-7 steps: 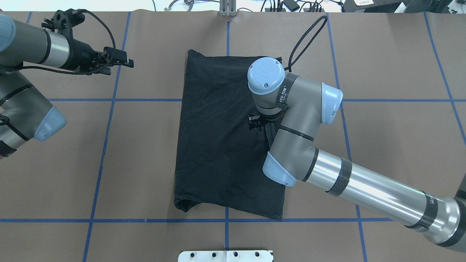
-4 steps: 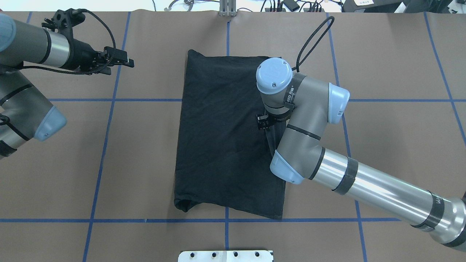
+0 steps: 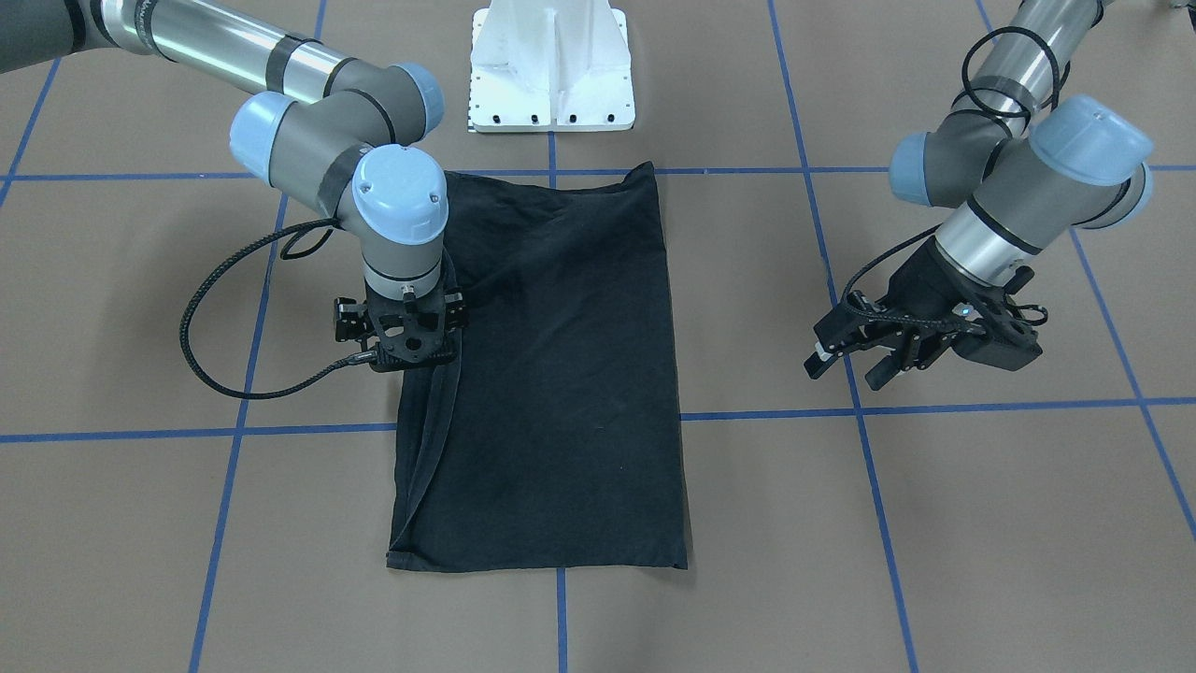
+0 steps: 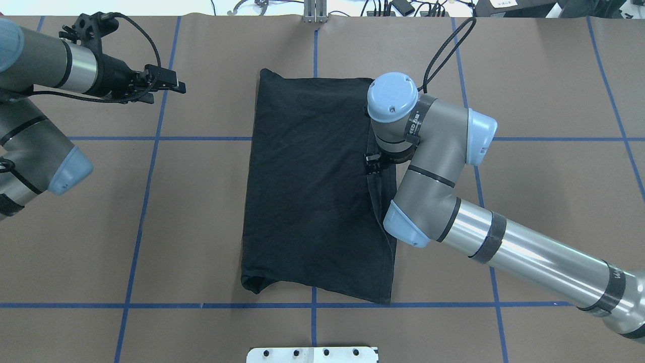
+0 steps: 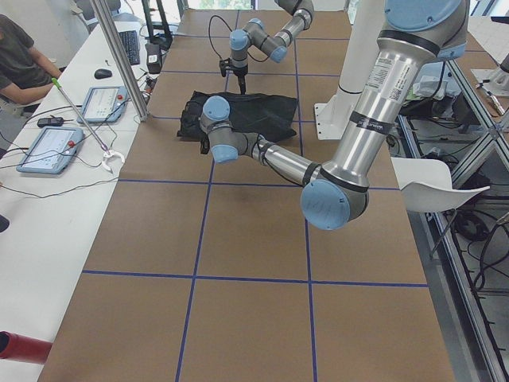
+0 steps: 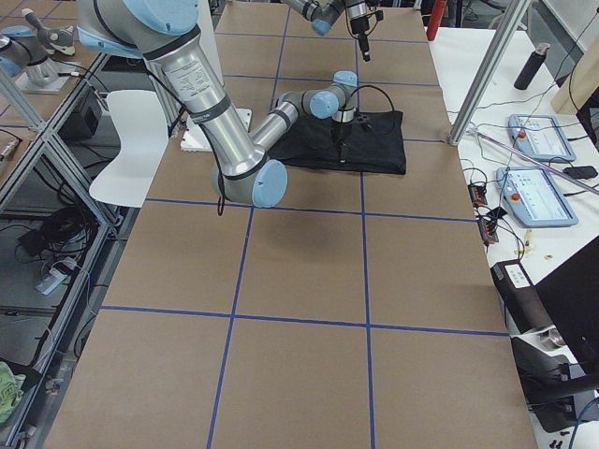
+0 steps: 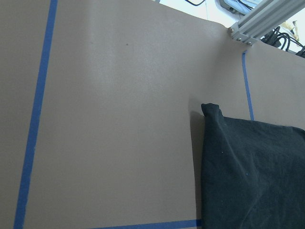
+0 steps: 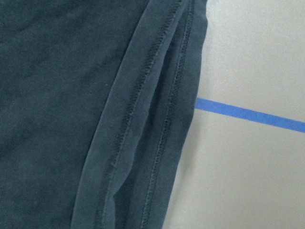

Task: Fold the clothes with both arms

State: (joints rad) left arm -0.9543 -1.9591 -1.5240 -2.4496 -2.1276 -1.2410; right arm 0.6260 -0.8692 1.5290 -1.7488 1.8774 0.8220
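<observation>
On the brown surface (image 3: 934, 523), centre of the taped grid: black T-shirt (image 3: 561, 374) lies flat, folded to a long narrow rectangle, print not showing. The short end nearest the robot runs along a blue tape line (image 4: 201, 305), close to the white pedestal base (image 3: 551, 75).

Right arm (image 3: 308, 121) reaches over the shirt's long edge on the robot's right. Right claw (image 3: 409, 353) points straight down at about the middle of that edge, directly over the cloth. A narrow lapped fold of cloth runs along the edge from the claw. A black cable (image 3: 201, 346) loops off the wrist over bare surface beside the shirt.

Right wrist view: stitched hems (image 8: 143, 105) stacked in layers, bare surface just beside them; no fingers in frame. The fingers are hidden under the wrist and camera mount in the overhead and front views, and too small in the side views. Cannot tell whether they are apart or together, nor whether they pinch the cloth.

Left arm (image 3: 1018, 187) is on the robot's left, well apart from the shirt. Left claw (image 3: 846, 366) hangs above bare surface, angled down toward the shirt side, fingers (image 3: 819, 363) spread apart, nothing between them. Left wrist view: only one corner of the shirt at lower right, the rest bare surface and tape.
</observation>
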